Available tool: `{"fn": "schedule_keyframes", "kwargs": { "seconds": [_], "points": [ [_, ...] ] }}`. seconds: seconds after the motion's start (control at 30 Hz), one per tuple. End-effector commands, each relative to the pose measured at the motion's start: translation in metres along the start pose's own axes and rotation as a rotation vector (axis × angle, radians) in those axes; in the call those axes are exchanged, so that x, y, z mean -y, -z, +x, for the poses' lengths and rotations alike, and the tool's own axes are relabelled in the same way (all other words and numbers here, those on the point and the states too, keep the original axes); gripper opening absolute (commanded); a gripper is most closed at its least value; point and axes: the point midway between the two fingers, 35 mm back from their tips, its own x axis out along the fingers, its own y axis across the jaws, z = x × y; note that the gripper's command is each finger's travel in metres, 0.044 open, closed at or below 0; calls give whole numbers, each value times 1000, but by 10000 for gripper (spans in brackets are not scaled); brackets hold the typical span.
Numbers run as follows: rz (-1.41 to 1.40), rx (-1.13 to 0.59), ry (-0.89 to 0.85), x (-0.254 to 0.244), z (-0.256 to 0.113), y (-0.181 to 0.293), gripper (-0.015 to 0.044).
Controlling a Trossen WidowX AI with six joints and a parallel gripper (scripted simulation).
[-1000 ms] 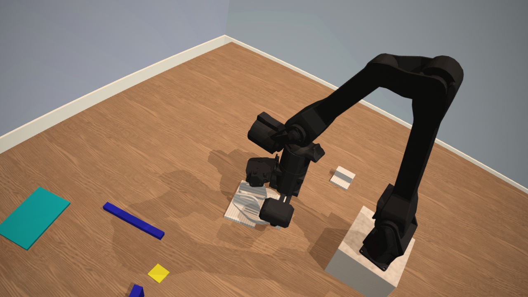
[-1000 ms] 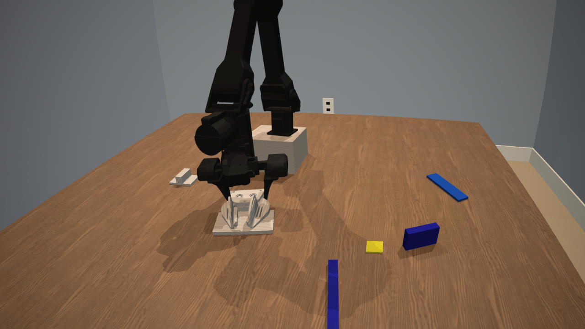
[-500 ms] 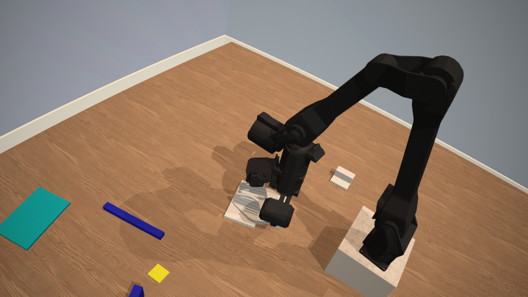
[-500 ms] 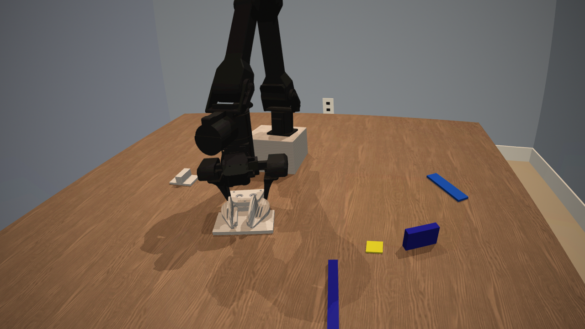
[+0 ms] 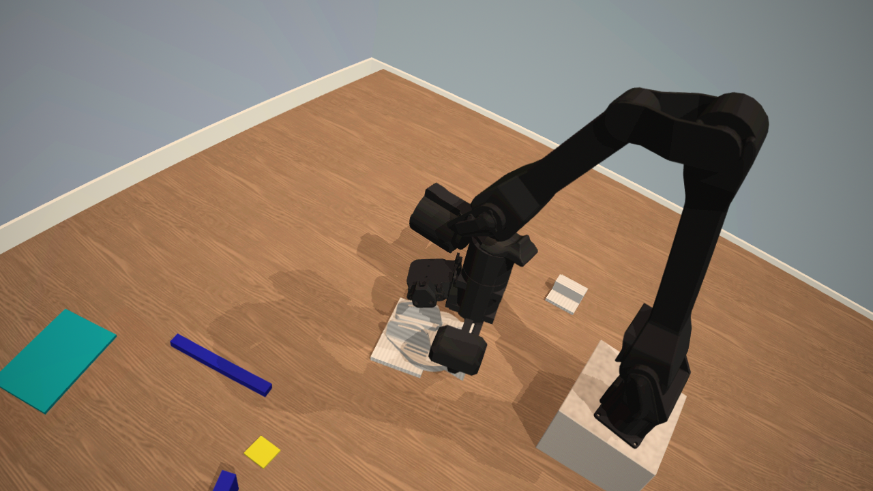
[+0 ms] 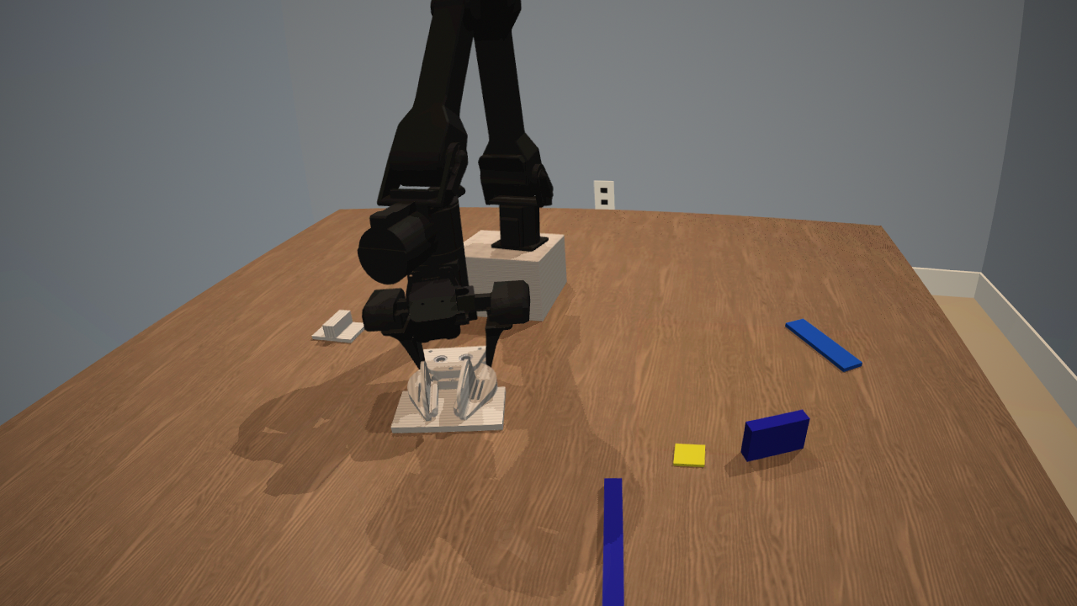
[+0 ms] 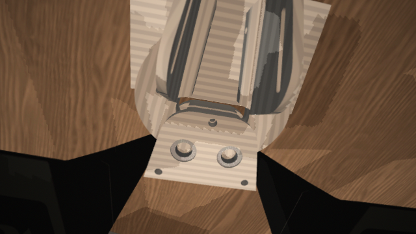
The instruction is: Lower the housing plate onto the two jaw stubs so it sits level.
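Note:
The pale housing plate (image 6: 454, 352) (image 7: 201, 170) lies across the rear end of the assembly. My gripper (image 6: 455, 366) (image 7: 205, 147) is shut on its two side edges. The plate looks near level; whether it touches the stubs beneath cannot be told. Light round ends show inside its two large ringed holes in the wrist view. The two slotted jaws, left jaw (image 6: 426, 391) (image 7: 177, 55) and right jaw (image 6: 465, 391) (image 7: 286, 65), stand on the base board (image 5: 384, 356) (image 6: 481, 423) (image 7: 141, 45). In the top view the gripper hides the plate.
A small white ridged block (image 5: 561, 299) (image 6: 337, 329) lies beyond the gripper, near the arm's pedestal (image 5: 595, 449) (image 6: 553, 279). Farther off are a blue bar (image 5: 219, 364) (image 6: 612, 527), a yellow tile (image 5: 262, 451) (image 6: 689, 454), a dark blue block (image 6: 775, 435), a blue strip (image 6: 823, 345) and a teal sheet (image 5: 58, 360).

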Motion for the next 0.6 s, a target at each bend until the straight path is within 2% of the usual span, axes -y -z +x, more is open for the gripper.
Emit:
{"fn": "schedule_keyframes", "kwargs": {
  "seconds": [0.0,0.57],
  "points": [
    [4,6,-2,0,-1,-1,351],
    [4,6,-2,0,3,-1,351]
  ]
}}
